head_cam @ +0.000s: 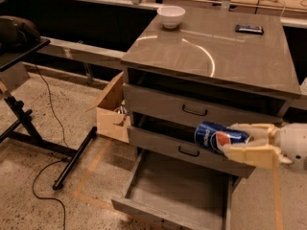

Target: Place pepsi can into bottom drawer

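Camera view shows my claw clenched on the pepsi can, which hangs sideways in front of the middle drawer, above the right part of the open bottom drawer. I'd lower it straight down, clear of the middle drawer's handle, and release just over the grey floor so it doesn't roll. The red-white-blue Pepsi globe shows; any lettering I can't read.
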